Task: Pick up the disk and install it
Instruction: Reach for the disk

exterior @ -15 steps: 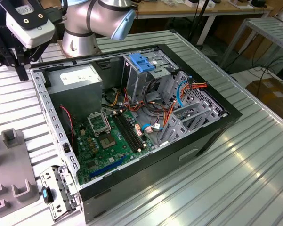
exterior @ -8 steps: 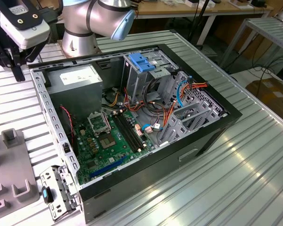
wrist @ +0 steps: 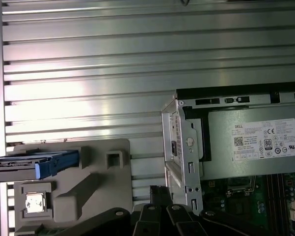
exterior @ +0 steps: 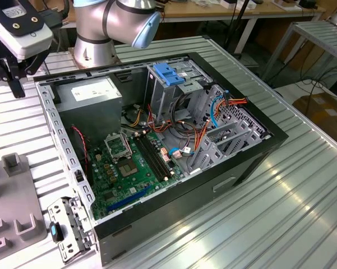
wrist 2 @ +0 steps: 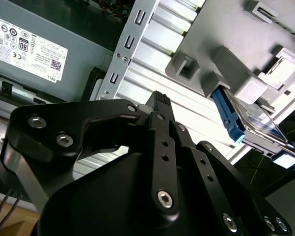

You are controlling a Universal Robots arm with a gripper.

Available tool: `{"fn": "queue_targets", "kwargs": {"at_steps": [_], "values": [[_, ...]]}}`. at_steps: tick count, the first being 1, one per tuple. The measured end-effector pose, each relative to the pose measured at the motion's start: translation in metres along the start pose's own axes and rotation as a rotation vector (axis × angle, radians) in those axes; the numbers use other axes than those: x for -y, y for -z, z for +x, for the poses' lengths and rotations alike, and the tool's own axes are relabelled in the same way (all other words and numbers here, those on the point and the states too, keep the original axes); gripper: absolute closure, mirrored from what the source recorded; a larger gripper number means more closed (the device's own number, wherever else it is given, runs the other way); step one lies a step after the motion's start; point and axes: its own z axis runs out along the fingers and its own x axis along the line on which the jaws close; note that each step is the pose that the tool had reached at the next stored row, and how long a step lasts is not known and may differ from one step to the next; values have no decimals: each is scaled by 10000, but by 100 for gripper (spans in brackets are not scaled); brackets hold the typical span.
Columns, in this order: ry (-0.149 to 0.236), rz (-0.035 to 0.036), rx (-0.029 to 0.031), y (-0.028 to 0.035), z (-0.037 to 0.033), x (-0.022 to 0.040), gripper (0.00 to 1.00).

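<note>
Above the ribbed table (wrist: 88,64), the arm (exterior: 112,19) points its pincer (wrist: 158,191) down, pressed together, between disk (wrist: 56,163) and case (wrist: 186,147).

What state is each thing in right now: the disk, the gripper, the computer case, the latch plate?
disk: standing on edge in the grey holder, not yet picked up.
gripper: holding nothing, away from the disk.
computer case: lying on its side, open.
light-blue latch plate: lying flat on the drive cage inside the case.
</note>
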Motion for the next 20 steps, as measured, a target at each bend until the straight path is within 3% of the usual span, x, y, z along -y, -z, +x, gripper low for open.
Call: {"fn": "queue_targets", "kwargs": {"at_steps": [20], "values": [[0,0,0,5,194,15,89]]}}
